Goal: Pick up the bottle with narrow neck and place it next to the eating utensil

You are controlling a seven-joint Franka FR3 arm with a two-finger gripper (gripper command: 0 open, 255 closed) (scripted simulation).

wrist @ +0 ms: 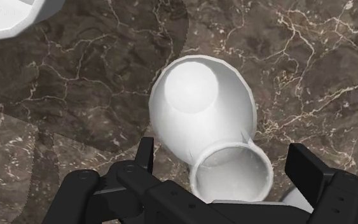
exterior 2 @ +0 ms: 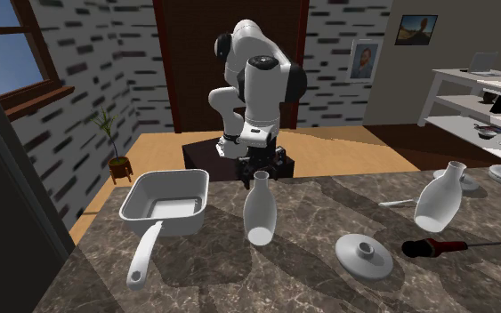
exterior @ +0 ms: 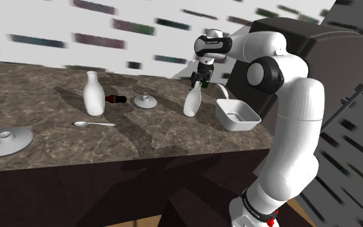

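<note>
A white narrow-necked bottle (exterior: 193,102) (exterior 2: 259,209) stands on the dark marble counter (exterior: 57,116), beside a white pan. My black gripper (exterior: 203,82) (exterior 2: 260,168) hangs open just above the bottle's mouth. In the wrist view the round mouth of the bottle (wrist: 199,102) lies between the two fingers of the gripper (wrist: 225,159), and neither finger touches it. A small metal spoon (exterior: 93,123) (exterior 2: 399,204) lies further along the counter toward the shoulder view's left. A second white bottle (exterior: 93,93) (exterior 2: 441,197) stands behind the spoon.
A white square pan (exterior: 236,114) (exterior 2: 166,203) with a long handle sits close to the bottle. A white lid (exterior: 146,101) (exterior 2: 364,255) and a dark red object (exterior: 115,98) (exterior 2: 431,246) lie between the two bottles. A white dish (exterior: 6,140) rests near the counter's far end.
</note>
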